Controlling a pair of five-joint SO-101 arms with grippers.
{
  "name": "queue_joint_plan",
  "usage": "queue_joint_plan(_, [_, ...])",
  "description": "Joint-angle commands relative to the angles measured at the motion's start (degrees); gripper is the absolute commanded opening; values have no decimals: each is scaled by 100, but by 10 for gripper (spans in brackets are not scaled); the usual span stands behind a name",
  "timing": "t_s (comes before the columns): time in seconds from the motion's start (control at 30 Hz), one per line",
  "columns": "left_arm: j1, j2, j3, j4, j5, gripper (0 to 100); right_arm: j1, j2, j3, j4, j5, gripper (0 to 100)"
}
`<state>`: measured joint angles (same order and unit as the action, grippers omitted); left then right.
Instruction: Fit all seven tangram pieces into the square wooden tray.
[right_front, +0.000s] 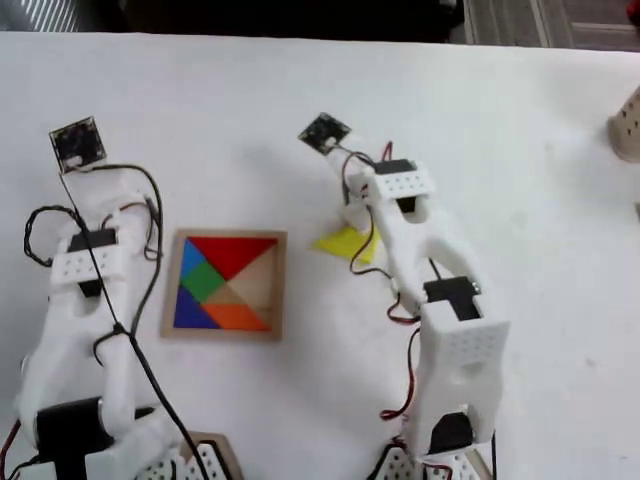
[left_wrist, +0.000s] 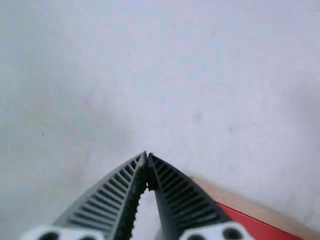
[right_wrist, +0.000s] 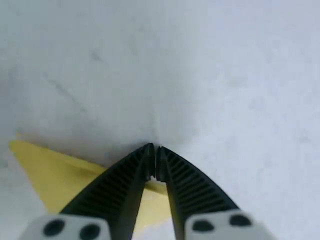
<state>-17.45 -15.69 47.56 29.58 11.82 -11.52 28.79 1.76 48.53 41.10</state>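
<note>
Both arms sit over the white matte tabletop (right_front: 520, 200). The left claw (left_wrist: 148, 159) is closed w/ nothing in it: its ribbed dark fingers meet at the tips and the saw-tooth inner edges run together. It hangs just off a corner of the tray (right_front: 220, 335), and from the left wrist cam I see the pale wood rim w/ a glossy red face inside it.

The tray is square, light wood w/ a raised rim, and lies flat between the two arms, nearer the left one. Inside it:
- The red triangle (right_front: 232, 255) runs along the far edge, point toward the centre.
- The blue pieces (right_front: 188, 300) line the left side.
- The green piece (right_front: 205, 280) is next to them.
- The orange piece (right_front: 238, 317) lies along the near edge.
- The right part is pale wood colour; can't tell if that's a piece or bare tray floor.

The right claw (right_wrist: 154, 150) is also closed, fingertips touching and holding nothing I can see. The yellow piece (right_front: 340, 243) lies flat on the tabletop to the right of the tray, apart from it and partly under the right arm. It's thin and sharp-cornered, approx. triangular from what shows. On the right wrist cam it sits beneath the claw.

Black cables (right_front: 150, 300) loop over the left arm. A beige perforated object (right_front: 626, 125) stands at the far right edge.
</note>
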Motion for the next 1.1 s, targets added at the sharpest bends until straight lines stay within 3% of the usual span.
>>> queue_joint_plan(0.0, [-31,-13,-185,-176,62,27,277,-321,246,110,158,18])
queue_joint_plan(0.37, [66,-13,-158,-176,62,27,558,-936,1002,1112,264,18])
queue_joint_plan(0.53, [127,-13,-149,-141,-308,27,532,-1692,2110,919,255,18])
queue_joint_plan(0.8, [127,-13,-149,-132,-308,27,382,-3916,4615,-295,167,18])
queue_joint_plan(0.93, [136,-13,-141,-132,-308,27,426,-4514,4941,-365,-695,18])
queue_joint_plan(1.07, [215,-13,-141,-123,-325,27,136,-4629,4712,-119,-826,18])
